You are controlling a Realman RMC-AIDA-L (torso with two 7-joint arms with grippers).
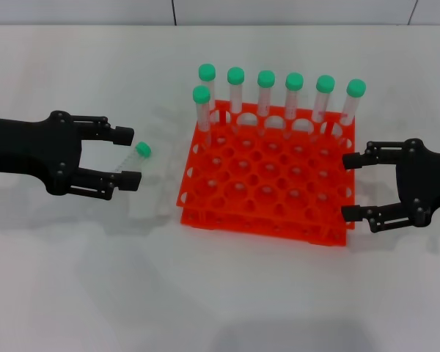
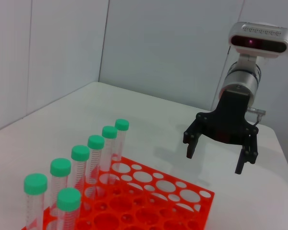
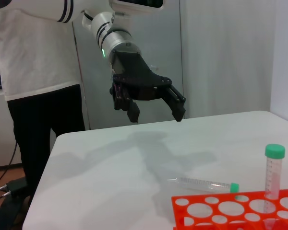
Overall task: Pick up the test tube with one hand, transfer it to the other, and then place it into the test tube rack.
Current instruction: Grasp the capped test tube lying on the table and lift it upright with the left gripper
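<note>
Black left gripper [image 1: 130, 157] gapes wide above the lying test tube [image 1: 134, 158], touching nothing; right gripper [image 1: 352, 188] open, empty; seven tubes [image 1: 294, 99] stand in the test tube rack [image 1: 268, 191].

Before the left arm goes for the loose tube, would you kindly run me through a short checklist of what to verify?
1. Left hand open: ok, fingers spread.
2. Test tube reachable: ok, lying on the table beside the test tube rack, its green cap between the left hand's fingertips in the head view.
3. Left hand's height over the tube: not ok, in the right wrist view the hand is well above it.
4. Right hand ready to receive: ok, open, at the rack's right side.
5. Free holes in rack: ok, six tubes stand along the back and one just in front at the left end.
</note>
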